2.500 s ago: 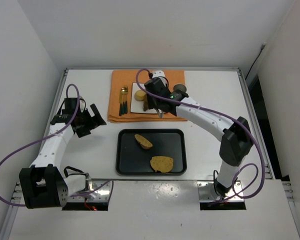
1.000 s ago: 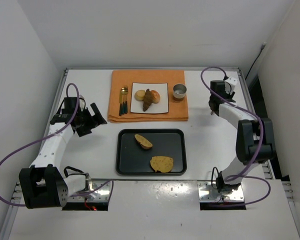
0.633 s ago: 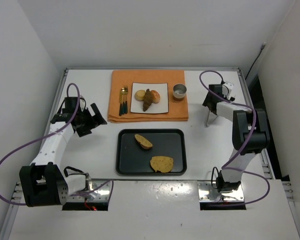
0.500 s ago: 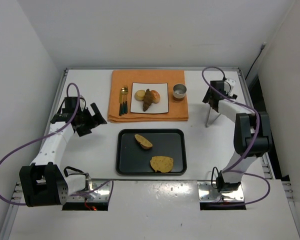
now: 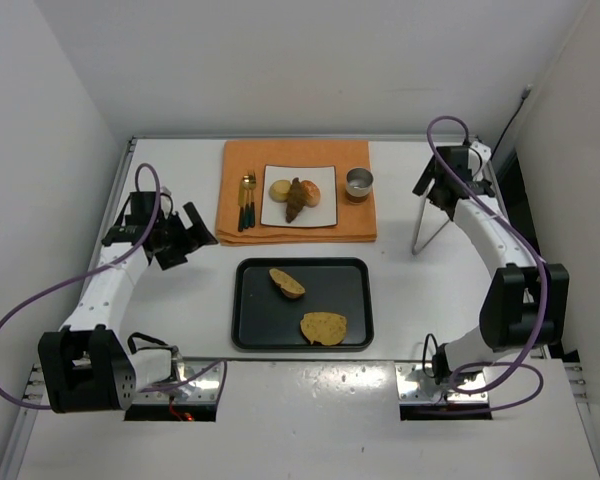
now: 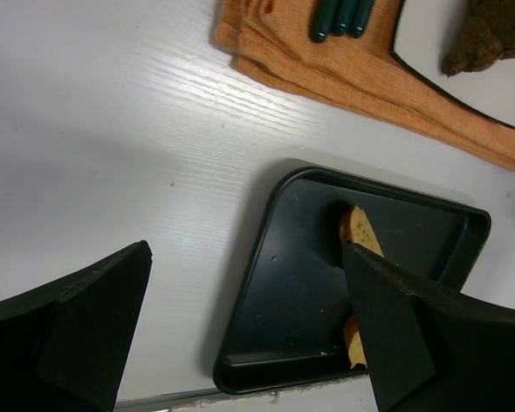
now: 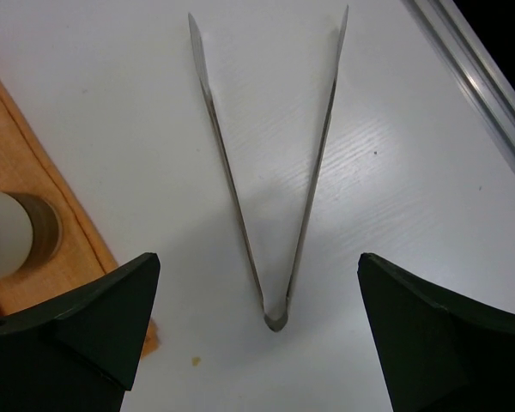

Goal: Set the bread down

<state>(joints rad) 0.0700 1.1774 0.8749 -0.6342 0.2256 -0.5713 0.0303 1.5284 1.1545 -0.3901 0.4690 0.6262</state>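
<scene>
White tabletop, upper right — tongs lie below the wide-open right gripper, bread seemingly plated — a retreat looks next.

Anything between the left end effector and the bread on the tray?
Nothing visible. The left end effector hangs open beside the tray; only bare table and the tray's low rim lie before the nearer bread.

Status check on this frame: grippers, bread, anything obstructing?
Left gripper open, empty. Right gripper open above tongs lying on table. Dark bread piece on white plate; two slices on black tray. Nothing obstructing.
</scene>
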